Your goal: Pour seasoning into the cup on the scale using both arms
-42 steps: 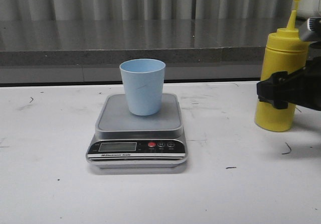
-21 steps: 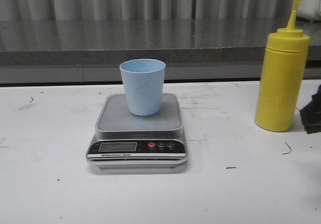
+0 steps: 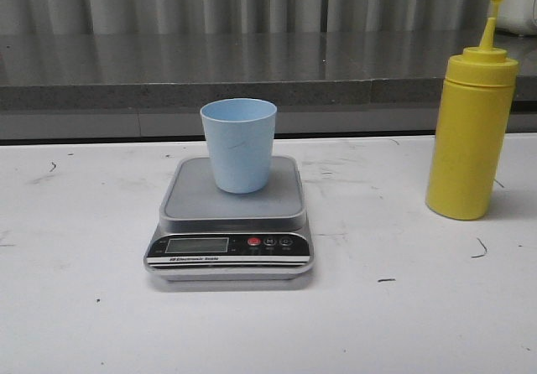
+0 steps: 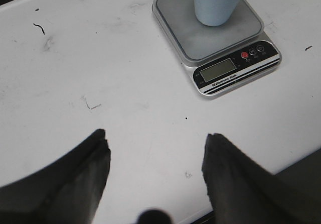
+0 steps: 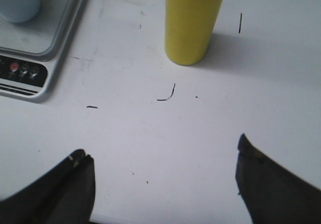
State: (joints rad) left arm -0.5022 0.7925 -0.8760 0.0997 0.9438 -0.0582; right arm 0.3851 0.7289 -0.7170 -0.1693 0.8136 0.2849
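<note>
The light-blue cup (image 3: 239, 143) stands upright on the silver scale (image 3: 231, 223) in the middle of the white table. The yellow seasoning bottle (image 3: 470, 131) stands upright at the right, apart from the scale. Neither gripper shows in the front view. In the left wrist view my left gripper (image 4: 155, 146) is open and empty over bare table, short of the scale (image 4: 220, 38) and cup (image 4: 216, 3). In the right wrist view my right gripper (image 5: 163, 156) is open wide and empty, drawn back from the bottle (image 5: 191, 23); a corner of the scale (image 5: 37, 53) shows too.
A grey ledge and ribbed wall (image 3: 268, 64) run behind the table. Small dark marks dot the table (image 3: 394, 324) near the bottle and at the left.
My right gripper, which was around the bottle a second ago, drew back to the right out of the front view. The bottle stays standing.
</note>
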